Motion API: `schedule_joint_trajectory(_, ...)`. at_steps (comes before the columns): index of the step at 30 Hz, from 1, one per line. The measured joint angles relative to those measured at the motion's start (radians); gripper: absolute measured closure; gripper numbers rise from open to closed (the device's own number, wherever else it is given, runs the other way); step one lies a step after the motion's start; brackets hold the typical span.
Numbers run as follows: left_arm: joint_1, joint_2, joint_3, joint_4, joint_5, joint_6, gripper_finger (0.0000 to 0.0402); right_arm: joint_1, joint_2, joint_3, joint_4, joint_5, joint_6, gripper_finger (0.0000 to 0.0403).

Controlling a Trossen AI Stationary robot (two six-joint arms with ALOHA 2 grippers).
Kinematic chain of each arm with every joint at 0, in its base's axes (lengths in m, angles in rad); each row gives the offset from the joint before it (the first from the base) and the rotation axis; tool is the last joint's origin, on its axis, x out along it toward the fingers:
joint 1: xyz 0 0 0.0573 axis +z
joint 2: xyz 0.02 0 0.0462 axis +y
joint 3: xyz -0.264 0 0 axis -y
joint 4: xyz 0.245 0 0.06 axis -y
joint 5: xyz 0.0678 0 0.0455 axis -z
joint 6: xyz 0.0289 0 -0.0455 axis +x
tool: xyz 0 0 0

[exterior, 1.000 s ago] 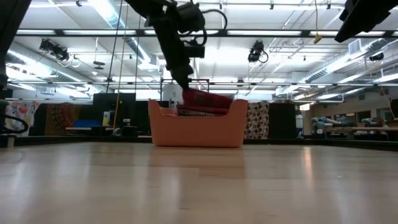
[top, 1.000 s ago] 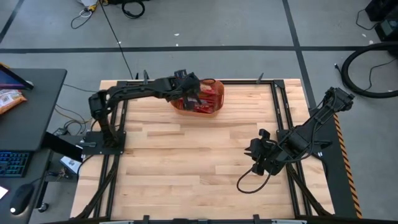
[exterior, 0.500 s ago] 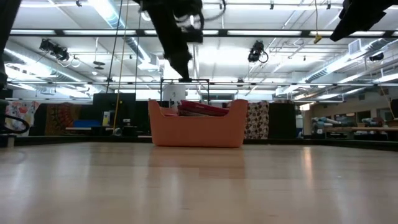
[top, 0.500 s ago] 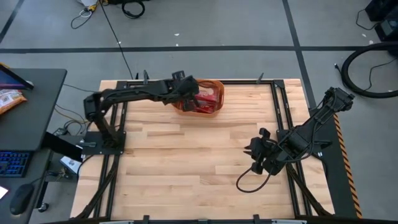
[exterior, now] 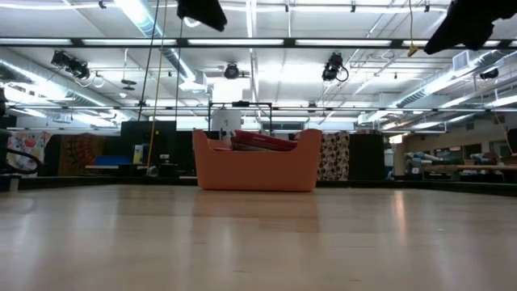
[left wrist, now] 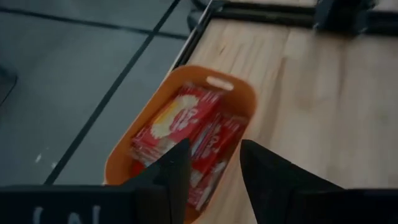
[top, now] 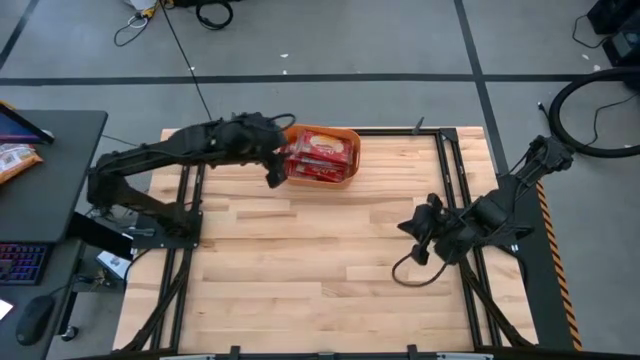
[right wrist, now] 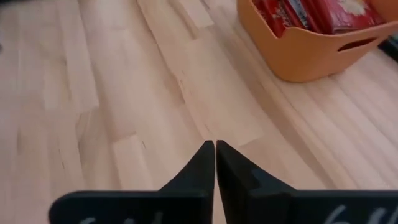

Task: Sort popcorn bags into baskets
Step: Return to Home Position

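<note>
Left end effector (top: 272, 172) spread, empty, raised just beside basket (top: 345, 140). Bags (top: 320, 155) piled inside, at counter's (top: 300, 260) far edge. Likely light, crinkly, slippery; best pinched at a flat edge seam. Right end effector (top: 420, 232) pressed together, empty, well apart from basket.

Left end effector (left wrist: 214, 152) raised, fingers apart; right end effector (right wrist: 215, 148) fingers together.

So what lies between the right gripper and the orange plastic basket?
Only bare wooden tabletop between right gripper and orange plastic basket, per the right wrist view.
</note>
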Motion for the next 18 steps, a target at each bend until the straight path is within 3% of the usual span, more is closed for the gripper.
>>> schedule_joint_trajectory(4, -0.033, -0.055, 0.000, 0.001, 0.001, -0.034, 0.0260, 0.000, -0.133, -0.108, 0.112, 0.005, 0.017, 0.0396)
schedule_joint_trajectory(12, -0.090, -0.120, 0.000, -0.009, -0.009, -0.111, 0.0260, -0.006, -0.348, -0.316, 0.416, 0.094, -0.037, 0.0383)
schedule_joint_trajectory(18, -0.132, -0.158, 0.000, -0.034, -0.061, -0.160, 0.0260, -0.005, -0.471, -0.414, 0.502, 0.092, -0.045, 0.0395)
